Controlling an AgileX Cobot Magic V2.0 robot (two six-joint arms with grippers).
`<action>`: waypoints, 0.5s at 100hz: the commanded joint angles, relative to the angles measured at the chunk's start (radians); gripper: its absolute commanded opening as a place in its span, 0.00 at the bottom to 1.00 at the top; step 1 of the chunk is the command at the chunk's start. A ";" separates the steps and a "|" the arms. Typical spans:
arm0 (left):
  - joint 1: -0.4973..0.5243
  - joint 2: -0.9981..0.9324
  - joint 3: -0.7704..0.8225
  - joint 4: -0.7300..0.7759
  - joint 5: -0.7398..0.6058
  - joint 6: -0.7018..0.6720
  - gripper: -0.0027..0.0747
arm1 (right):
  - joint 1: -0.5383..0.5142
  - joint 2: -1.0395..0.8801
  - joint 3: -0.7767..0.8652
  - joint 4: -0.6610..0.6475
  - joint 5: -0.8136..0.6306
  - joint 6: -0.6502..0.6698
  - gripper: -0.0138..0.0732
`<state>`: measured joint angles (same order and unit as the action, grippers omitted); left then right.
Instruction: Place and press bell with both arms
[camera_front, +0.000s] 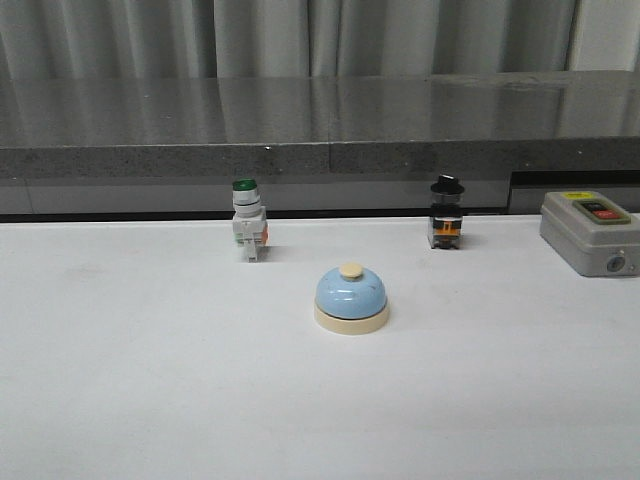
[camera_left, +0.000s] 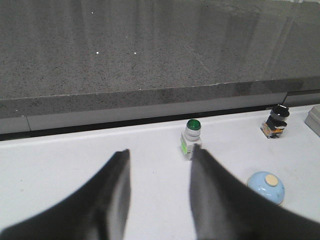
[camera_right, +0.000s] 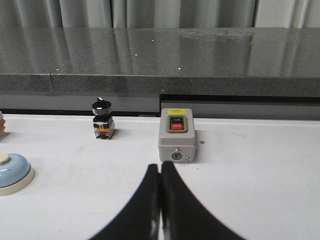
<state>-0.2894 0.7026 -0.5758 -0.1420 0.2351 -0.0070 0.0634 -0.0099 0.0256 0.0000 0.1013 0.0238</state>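
The light-blue bell (camera_front: 351, 299) with a cream base and cream top button stands upright on the white table, near its middle. It also shows as the bell (camera_left: 266, 186) in the left wrist view and the bell (camera_right: 12, 172) at the edge of the right wrist view. My left gripper (camera_left: 160, 155) is open over bare table, well apart from the bell, with nothing between its fingers. My right gripper (camera_right: 160, 169) is shut and empty, its tips well above the table. Neither arm shows in the front view.
A green-capped white push-button switch (camera_front: 247, 222) stands behind the bell to the left. A black selector switch (camera_front: 446, 212) stands behind it to the right. A grey box with a red button (camera_front: 591, 232) sits at the far right. A dark stone ledge (camera_front: 320, 130) runs along the back.
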 joint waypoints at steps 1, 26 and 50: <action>0.003 -0.004 -0.025 -0.012 -0.091 -0.008 0.01 | -0.005 -0.019 -0.013 -0.013 -0.084 -0.003 0.08; 0.003 -0.004 -0.025 -0.012 -0.088 -0.008 0.01 | -0.005 -0.019 -0.013 -0.013 -0.084 -0.003 0.08; 0.003 -0.004 -0.025 -0.012 -0.088 -0.008 0.01 | -0.005 -0.019 -0.013 -0.013 -0.084 -0.003 0.08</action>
<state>-0.2894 0.7026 -0.5758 -0.1420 0.2270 -0.0070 0.0634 -0.0099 0.0256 0.0000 0.1013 0.0238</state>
